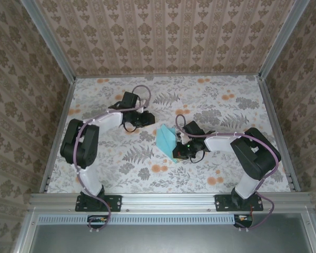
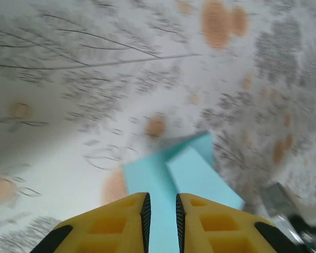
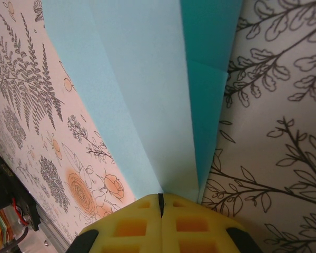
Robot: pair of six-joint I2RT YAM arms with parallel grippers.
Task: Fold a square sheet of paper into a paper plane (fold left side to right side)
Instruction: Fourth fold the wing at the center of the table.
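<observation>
I have right hand [image 1: 178,152] pinching the paper [image 1: 166,138] at its lower end; its long axis points up-left toward left hand [image 1: 149,120], narrowly parted.

The left wrist view is blurred: the paper [image 2: 200,174] passes behind the left claw [image 2: 163,205], and a grey metal part [image 2: 289,208] at the lower right is cut by the edge. From the right wrist, the paper runs off the top, its near end lost inside the pinching right claw [image 3: 160,200].
</observation>
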